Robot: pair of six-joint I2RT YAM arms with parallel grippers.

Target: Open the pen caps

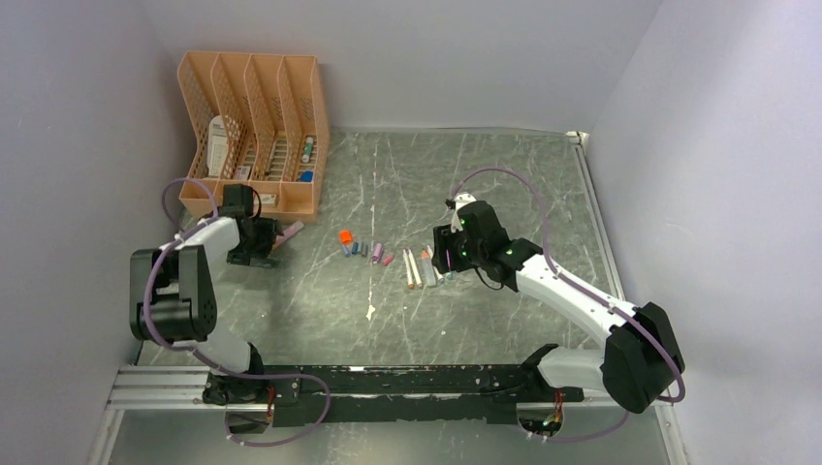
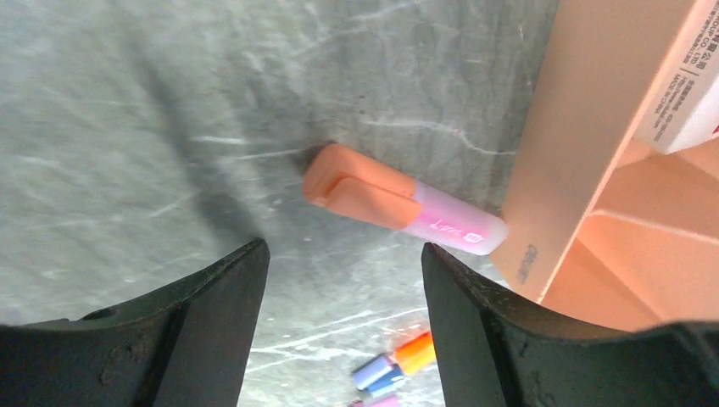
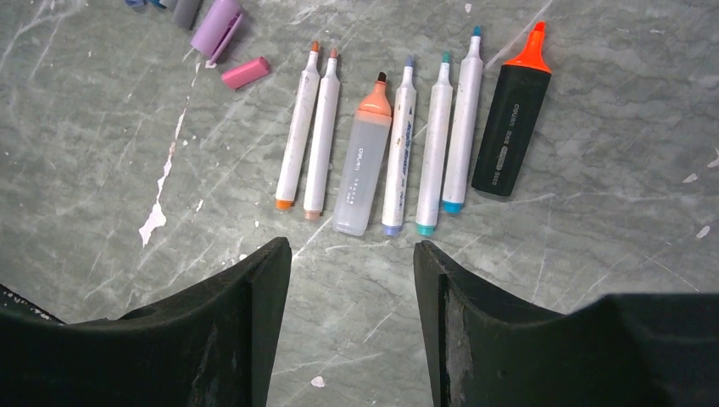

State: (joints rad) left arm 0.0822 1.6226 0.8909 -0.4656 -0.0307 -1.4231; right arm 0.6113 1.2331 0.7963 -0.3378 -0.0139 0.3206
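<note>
The left claw (image 2: 343, 271) is hanging wide open and holding nothing, just above the grey surface (image 2: 127, 102). A highlighter (image 2: 454, 227) is lying at the centre of the left wrist view, just beyond the claw's tips, and it is wearing its orange cap (image 2: 360, 188), the one cap that looks unopened. Its lilac end seems to be touching the foot of the peach rack (image 2: 576, 127) at the right of the frame. The loose caps (image 2: 397, 365) are sitting at the bottom edge, already off. The right claw (image 3: 352, 254) is also gaping empty, over a row of uncapped pens (image 3: 407, 144) in the upper middle of its view. The main risk is the rack: a finger coming down on that side could be striking its wall or wedging the highlighter against it, rolling it out of the grip. Closing on the cap alone would be leaving nothing to pull against, and the right claw is sitting well apart from this highlighter, too far to take the barrel.
</note>
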